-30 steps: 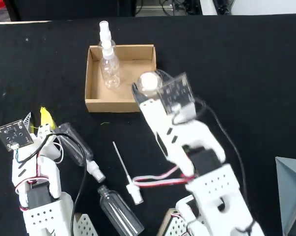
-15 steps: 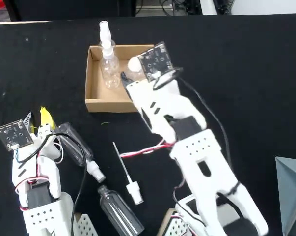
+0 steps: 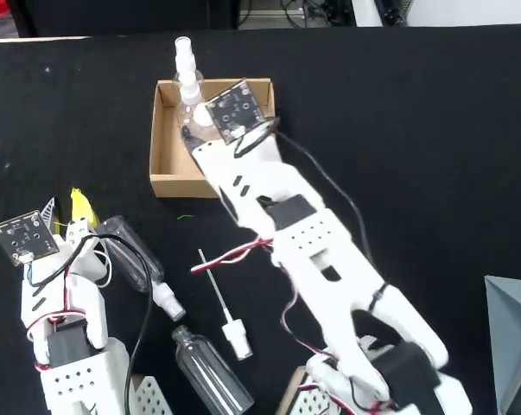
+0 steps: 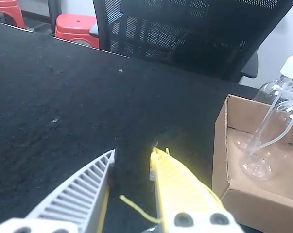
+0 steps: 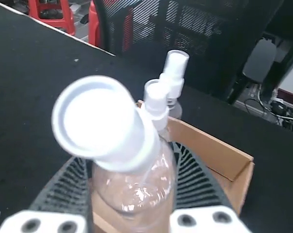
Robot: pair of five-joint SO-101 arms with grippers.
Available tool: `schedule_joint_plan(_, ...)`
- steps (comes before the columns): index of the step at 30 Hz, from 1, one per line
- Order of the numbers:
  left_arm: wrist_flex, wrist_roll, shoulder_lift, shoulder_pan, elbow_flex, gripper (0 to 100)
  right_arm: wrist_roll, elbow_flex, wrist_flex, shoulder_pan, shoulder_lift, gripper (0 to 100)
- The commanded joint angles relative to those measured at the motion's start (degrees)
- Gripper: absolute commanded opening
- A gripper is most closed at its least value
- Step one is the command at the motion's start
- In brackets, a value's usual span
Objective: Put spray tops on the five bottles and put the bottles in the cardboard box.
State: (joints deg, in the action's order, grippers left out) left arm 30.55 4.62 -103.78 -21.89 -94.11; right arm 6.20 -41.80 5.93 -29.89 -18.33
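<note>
My right gripper (image 3: 193,132) is shut on a clear bottle (image 5: 129,179) with a white spray top (image 5: 98,122), held over the cardboard box (image 3: 162,156) near two topped bottles (image 3: 187,76) standing at its back. These bottles (image 5: 161,97) rise just beyond the held one in the right wrist view. On the table lie a capped bottle (image 3: 132,257), an uncapped bottle (image 3: 210,372) and a loose spray top (image 3: 234,333) with its tube. My left gripper (image 3: 63,202) stands open and empty at the front left, its grey and yellow fingers (image 4: 178,191) pointing to the back of the table, left of the box (image 4: 229,155).
A grey object (image 3: 512,333) sits at the table's right edge. The black tabletop (image 3: 416,130) stretches right of the box. The right arm's body (image 3: 312,251) spans from the front edge to the box, above the table's middle.
The right arm has swung left and forward with its bottle, from the box's front right corner to over the box's inside. The left arm has stayed put.
</note>
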Motion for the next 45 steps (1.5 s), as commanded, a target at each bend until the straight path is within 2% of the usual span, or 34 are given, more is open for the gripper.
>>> schedule_joint_plan(1,-0.26,-0.18,-0.26,-0.48,0.84,11,-0.44,5.23,-4.31,-2.29,1.36,3.5)
schedule_joint_plan(8,-0.26,-0.26,-0.26,-0.48,0.84,11,-0.62,7.78,-6.59,-2.20,6.90,3.5)
schedule_joint_plan(15,-0.26,-0.35,-0.26,-0.48,0.75,11,-5.45,10.95,-6.59,-2.20,12.26,3.5)
schedule_joint_plan(45,-0.26,-0.53,-0.26,-0.40,0.75,11,-5.63,17.19,-6.59,-4.66,27.03,3.5)
